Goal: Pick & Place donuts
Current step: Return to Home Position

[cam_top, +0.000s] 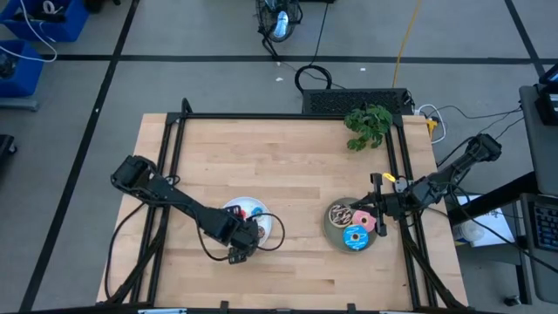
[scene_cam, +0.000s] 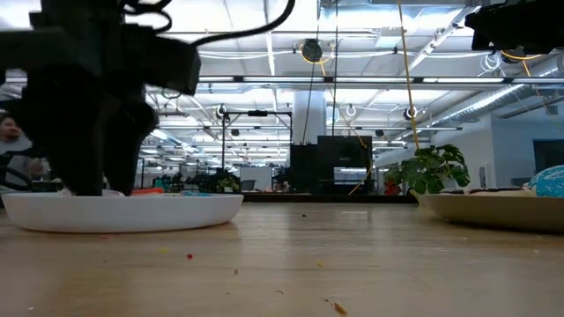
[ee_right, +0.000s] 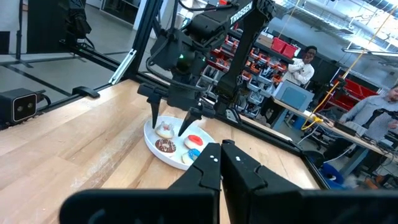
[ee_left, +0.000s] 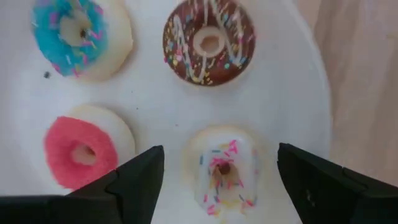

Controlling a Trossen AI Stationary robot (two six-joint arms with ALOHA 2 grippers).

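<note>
Four tiny donuts lie flat on the round white plate [ee_left: 292,93]: blue [ee_left: 81,34], brown [ee_left: 208,40], red [ee_left: 81,149] and white-pink [ee_left: 224,171]. My left gripper [ee_left: 221,180] is open above that plate, one finger on each side of the white-pink donut, apart from it. On the grey plate [cam_top: 330,228] lie the chocolate drizzled donut [cam_top: 340,214], the blue white-drizzled donut [cam_top: 355,237] and the pink donut [cam_top: 381,225]. My right gripper [ee_right: 221,163] is shut and empty, hovering at the grey plate's right edge [cam_top: 377,215].
A green toy plant [cam_top: 368,125] stands at the table's far right corner. Black frame rails [cam_top: 174,148] run along the table's left, far and right sides. Bare wood lies between the two plates and across the far half. People stand in the room beyond [ee_right: 301,65].
</note>
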